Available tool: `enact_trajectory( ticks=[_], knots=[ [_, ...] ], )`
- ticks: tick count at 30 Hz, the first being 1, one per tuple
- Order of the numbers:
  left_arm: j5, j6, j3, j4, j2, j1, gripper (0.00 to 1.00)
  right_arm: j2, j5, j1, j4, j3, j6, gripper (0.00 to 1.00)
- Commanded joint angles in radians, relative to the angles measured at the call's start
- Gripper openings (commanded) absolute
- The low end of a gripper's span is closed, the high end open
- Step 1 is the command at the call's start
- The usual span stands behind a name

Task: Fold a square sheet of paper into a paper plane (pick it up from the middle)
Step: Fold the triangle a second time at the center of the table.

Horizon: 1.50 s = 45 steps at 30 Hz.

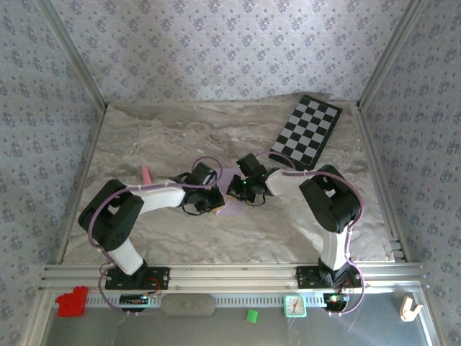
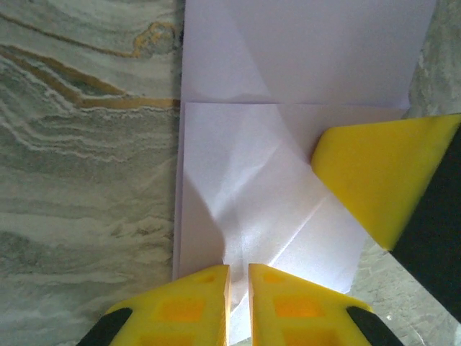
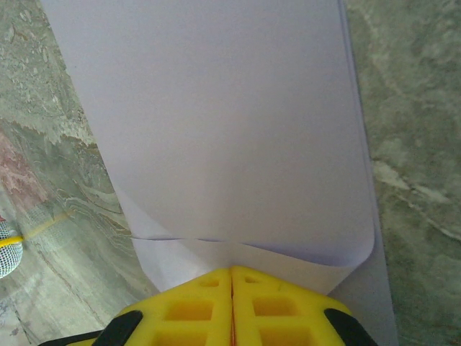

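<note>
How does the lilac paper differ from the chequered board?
The lilac paper is plain; the chequered board has black-and-white squares. The paper is creased; the board shows no folds. The paper sits at the middle of the marbled table, the board at its far right corner. Both are thin with straight edges.

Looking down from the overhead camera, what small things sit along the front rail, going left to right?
red plastic piece → grey oval pad → green cube → small clock-like dial → beige hook
</note>
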<state>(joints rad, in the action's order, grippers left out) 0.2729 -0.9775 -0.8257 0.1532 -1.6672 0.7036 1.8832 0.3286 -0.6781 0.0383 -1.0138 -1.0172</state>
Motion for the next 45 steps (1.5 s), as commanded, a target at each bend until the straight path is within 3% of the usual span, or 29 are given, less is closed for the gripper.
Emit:
enact_trajectory(
  ticks=[1, 17, 28, 35, 45],
  knots=[
    [-0.021, 0.016, -0.026, 0.041, -0.028, 0.010, 0.14, 0.083, -0.106, 0.014, 0.149, 0.038, -0.006, 0.08],
    [-0.031, 0.013, -0.038, 0.098, -0.052, 0.009, 0.04, -0.098, -0.008, -0.007, 0.051, 0.010, 0.133, 0.08],
    [-0.026, 0.014, -0.042, 0.094, -0.045, 0.009, 0.03, -0.024, 0.012, -0.047, 0.013, 0.024, 0.091, 0.06],
    [-0.031, 0.036, -0.078, 0.124, -0.015, 0.008, 0.04, 0.020, -0.041, -0.036, 0.084, 0.035, 0.081, 0.05],
    [0.052, -0.046, 0.020, -0.057, 0.061, 0.015, 0.10, 0.035, -0.093, -0.032, 0.151, 0.045, 0.029, 0.05]
  ],
)
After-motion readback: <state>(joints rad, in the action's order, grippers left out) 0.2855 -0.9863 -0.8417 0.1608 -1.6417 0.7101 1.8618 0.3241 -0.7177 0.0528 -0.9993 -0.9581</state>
